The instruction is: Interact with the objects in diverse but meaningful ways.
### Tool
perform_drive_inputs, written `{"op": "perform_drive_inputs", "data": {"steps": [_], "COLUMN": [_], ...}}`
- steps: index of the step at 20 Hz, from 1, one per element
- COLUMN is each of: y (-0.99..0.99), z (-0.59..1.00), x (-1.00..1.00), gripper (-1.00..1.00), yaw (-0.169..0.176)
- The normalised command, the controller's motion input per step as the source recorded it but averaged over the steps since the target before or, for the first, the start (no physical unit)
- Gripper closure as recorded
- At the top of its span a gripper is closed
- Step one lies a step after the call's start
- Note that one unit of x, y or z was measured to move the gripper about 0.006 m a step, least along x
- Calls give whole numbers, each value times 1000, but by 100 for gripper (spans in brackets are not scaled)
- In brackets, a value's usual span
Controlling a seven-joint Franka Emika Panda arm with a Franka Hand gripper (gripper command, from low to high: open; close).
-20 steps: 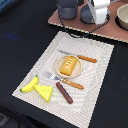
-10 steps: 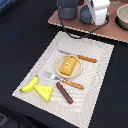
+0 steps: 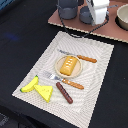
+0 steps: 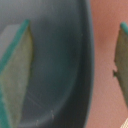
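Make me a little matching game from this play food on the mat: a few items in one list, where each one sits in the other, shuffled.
Things:
1. bread loaf
2. banana
3. sausage
4. knife

Places:
A. between the fork and the mat's near edge
B. on the small plate
C. beyond the plate, toward the brown tray
D. touching the cheese wedge at the mat's corner

Pairs: 1-B, 2-D, 3-A, 4-C
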Motion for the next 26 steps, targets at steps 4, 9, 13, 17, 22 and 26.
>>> {"op": "perform_drive_inputs", "data": {"steps": [4,9,13,17,22,26], "y": [255,68,-391,-712,-769,-776], "z": [989,625,224,206,246,366], "x": [333,271,401,479,483,436], "gripper": [-100,-100,-100,-100,-100,-100], "yaw": [22,2,-25,-48,-29,-23]}}
